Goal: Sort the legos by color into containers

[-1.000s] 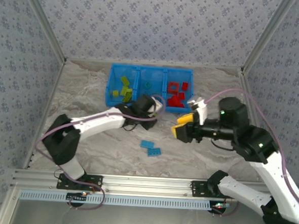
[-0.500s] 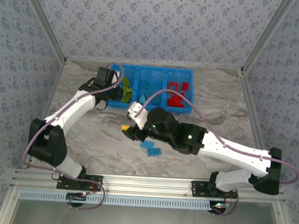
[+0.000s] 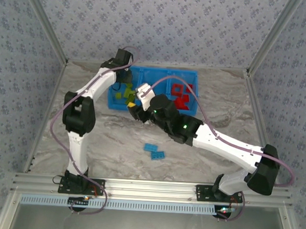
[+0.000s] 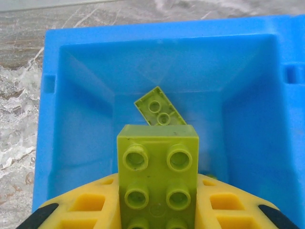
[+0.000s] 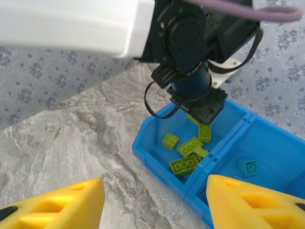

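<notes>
Left end effector (image 4: pixel 157 212) has swung over the bin's (image 3: pixel 154 70) left compartment (image 4: pixel 81 95), pinching one green lego (image 4: pixel 157 167); right end effector (image 5: pixel 155 200), spread, followed. Two blue legos (image 3: pixel 151 147) lie on the table (image 3: pixel 89 136), center.

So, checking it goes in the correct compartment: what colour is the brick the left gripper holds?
Lime green brick; clearest in the left wrist view.

Robot lab test cell: patterned backdrop walls (image 3: pixel 158 26) box in a marble-look surface (image 3: pixel 115 143). Left arm (image 3: pixel 80 115) and right arm (image 3: pixel 219 142) are mounted on an aluminium extrusion frame (image 3: pixel 148 187).
</notes>
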Controlling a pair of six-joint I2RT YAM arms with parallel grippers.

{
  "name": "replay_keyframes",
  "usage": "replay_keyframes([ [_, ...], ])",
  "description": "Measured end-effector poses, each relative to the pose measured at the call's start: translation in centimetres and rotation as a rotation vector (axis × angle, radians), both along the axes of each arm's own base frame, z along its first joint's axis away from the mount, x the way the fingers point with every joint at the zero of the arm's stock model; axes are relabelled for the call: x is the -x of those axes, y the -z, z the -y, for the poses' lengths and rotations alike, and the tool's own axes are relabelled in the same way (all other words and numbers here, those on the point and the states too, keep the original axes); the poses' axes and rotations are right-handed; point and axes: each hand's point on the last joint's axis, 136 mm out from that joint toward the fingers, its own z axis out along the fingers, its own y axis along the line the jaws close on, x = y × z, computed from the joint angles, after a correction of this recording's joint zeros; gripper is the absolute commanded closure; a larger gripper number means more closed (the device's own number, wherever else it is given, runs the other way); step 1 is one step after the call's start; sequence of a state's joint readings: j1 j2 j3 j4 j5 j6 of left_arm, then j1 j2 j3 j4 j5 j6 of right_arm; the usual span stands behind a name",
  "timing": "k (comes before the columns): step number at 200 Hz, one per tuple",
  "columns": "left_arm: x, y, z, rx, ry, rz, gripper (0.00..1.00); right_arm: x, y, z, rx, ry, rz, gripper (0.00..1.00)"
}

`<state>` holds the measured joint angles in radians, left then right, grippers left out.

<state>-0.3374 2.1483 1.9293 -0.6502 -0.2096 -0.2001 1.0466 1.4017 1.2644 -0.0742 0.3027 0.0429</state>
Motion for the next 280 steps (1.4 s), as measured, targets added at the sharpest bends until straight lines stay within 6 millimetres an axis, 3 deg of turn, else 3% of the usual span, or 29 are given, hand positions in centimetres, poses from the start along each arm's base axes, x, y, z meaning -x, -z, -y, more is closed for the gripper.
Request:
replay_keyframes([
  [46, -2.4, 3.7, -0.8, -0.092, -0.048, -0.061, 0.71, -2.1, 0.4, 1.9, -0.039, 0.067, -0.028, 0.38],
  [80, -2.5, 5.3, -1.4, -0.137, -0.069, -0.098, 0.71, -3.3, 1.6, 2.9, -0.055, 0.098, -0.073, 0.38],
  [145, -2.2, 5.7, -1.7, -0.138, -0.094, -0.111, 0.58, -3.2, 1.8, 2.8, -0.090, 0.090, -0.110, 0.38],
  [226, -1.9, 6.6, -1.6, -0.126, -0.103, -0.132, 0.53, -2.9, 1.9, 3.3, -0.098, 0.089, -0.130, 0.38],
  [255, -1.2, 4.7, -1.1, -0.106, -0.102, -0.115, 0.48, -2.3, 3.8, 4.6, -0.040, 0.092, -0.168, 0.38],
  [280, 0.8, -1.6, -0.2, -0.044, -0.094, -0.030, 0.44, -1.5, 6.2, 5.4, 0.044, 0.056, -0.226, 0.37],
])
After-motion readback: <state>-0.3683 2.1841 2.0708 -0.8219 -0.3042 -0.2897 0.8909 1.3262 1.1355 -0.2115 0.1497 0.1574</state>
